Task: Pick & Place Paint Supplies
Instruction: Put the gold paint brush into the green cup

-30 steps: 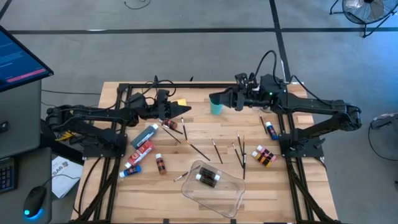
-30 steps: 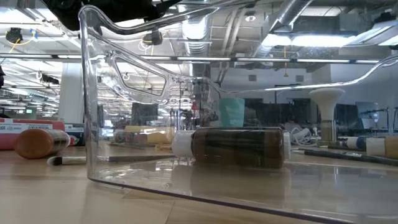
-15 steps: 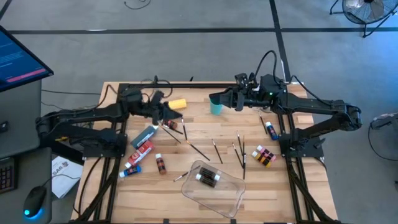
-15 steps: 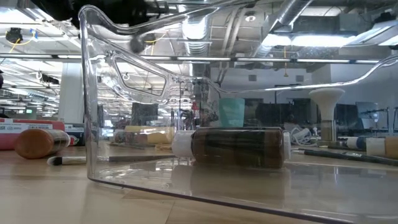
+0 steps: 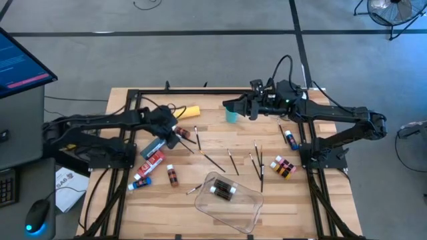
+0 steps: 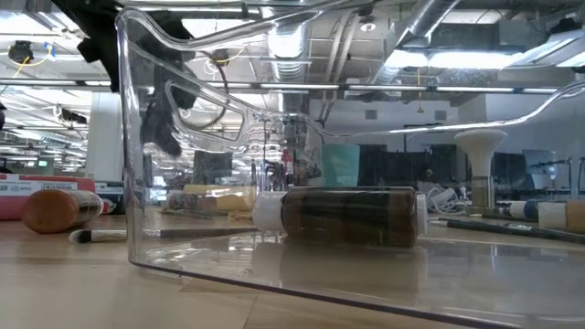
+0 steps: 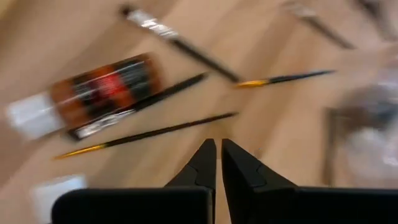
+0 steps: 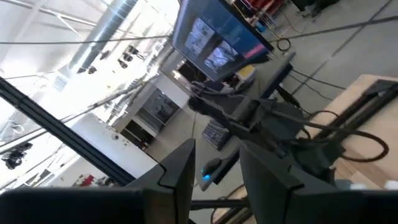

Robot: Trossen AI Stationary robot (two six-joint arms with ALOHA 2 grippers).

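Brushes scattered mid-worktop; thin, light, prone to roll; best pinched mid-handle. Left hand shut, empty, above them. Right hand part-open well above cup.

No text, label, brand or number can be read here: the print on the paint bottle and on the monitor is too unclear.
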